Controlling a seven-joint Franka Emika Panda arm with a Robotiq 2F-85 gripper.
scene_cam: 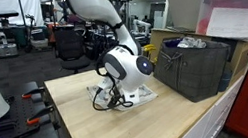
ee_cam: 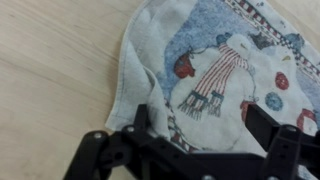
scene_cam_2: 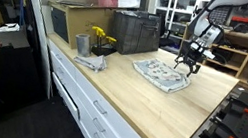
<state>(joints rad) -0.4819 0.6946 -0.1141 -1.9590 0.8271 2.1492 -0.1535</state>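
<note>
Dark crate [scene_cam: 200, 68] [scene_cam_2: 135, 32] stands on the table [scene_cam: 104, 133] [scene_cam_2: 157, 115], just beside the towel's far side. Something pale pokes over its rim in an exterior view, can't tell what. Metal cup [scene_cam_2: 82, 44] stands beside yellow flowers [scene_cam_2: 101, 38], with a grey rag [scene_cam_2: 90, 62] at its foot. Cardboard box [scene_cam_2: 72, 18] sits behind the cup, contents not visible. Pale bin [scene_cam: 239, 14] is perched above the crate and something red shows through its side.

Towel [scene_cam: 135, 96] [scene_cam_2: 163, 76] [ee_cam: 215, 70] lies flat-ish on the table near the edge and has a snowman print [ee_cam: 222, 72] with a striped scarf. One edge is rucked up into a fold in the wrist view. The towel's right and lower parts are cut off by that frame and covered by the hand's dark fingers [ee_cam: 140, 125]. In an exterior view the arm's white wrist blocks part of the towel. Both exterior views are small, so the print is unreadable there.

Hand [scene_cam: 118, 93] [scene_cam_2: 188, 62] [ee_cam: 198, 112] sits right over the towel, pointing down. Its fingers are spread wide with nothing between them but cloth below. It grips nothing. The fingertips are at or just above the towel, and I can't tell if they touch it.
</note>
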